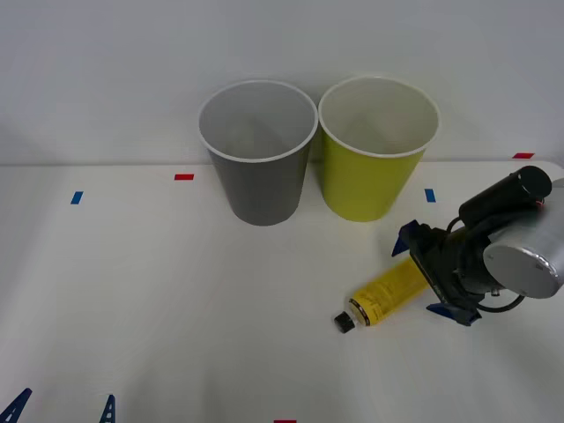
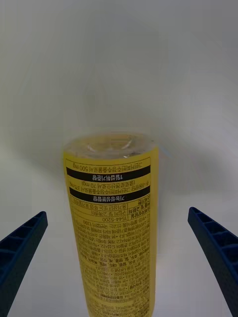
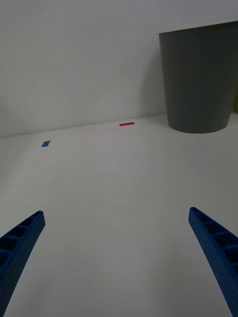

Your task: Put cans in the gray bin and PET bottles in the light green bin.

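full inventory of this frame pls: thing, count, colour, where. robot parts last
gray bin: 1, dark gray with white rim, upright at the table's back, left of the green one.
light green bin: 1, yellow-green with white rim, upright beside the gray bin, on its right.
PET bottle: 1, yellow label, black cap, lying on the table in front of the green bin, cap pointing away from the right claw.
tape marks: several, red and blue, scattered on the table.
table: 1, white.
right claw: 1, blue fingers, open, straddling the bottle's base end.
left claw: 1, blue fingers, open, low at the table's front left.
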You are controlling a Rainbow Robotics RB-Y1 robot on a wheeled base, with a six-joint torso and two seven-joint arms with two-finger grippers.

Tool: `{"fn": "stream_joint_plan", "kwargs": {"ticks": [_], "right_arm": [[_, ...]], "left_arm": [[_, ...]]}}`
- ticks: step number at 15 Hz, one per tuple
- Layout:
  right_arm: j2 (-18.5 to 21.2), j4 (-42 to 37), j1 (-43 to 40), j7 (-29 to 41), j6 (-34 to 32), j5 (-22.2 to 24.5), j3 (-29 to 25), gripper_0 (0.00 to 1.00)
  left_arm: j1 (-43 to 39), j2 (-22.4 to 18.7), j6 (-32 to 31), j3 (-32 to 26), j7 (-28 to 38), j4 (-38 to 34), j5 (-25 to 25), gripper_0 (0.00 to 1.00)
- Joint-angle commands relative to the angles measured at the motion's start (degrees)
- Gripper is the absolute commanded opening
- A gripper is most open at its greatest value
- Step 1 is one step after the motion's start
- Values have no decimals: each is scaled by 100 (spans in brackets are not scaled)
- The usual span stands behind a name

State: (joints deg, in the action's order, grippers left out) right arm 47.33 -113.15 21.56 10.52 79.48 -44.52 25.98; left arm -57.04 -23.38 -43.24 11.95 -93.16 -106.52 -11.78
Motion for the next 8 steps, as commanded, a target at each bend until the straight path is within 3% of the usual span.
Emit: {"fn": "stream_joint_plan", "kwargs": {"ticks": [1, 8], "right_arm": [[-22, 180, 164, 21, -46, -83, 161, 98], [-137, 883, 648, -50, -46, -75, 557, 98]], "left_arm": [[0, 0, 0, 0, 0, 0, 0, 100], [0, 0, 0, 0, 0, 0, 0, 100]]}}
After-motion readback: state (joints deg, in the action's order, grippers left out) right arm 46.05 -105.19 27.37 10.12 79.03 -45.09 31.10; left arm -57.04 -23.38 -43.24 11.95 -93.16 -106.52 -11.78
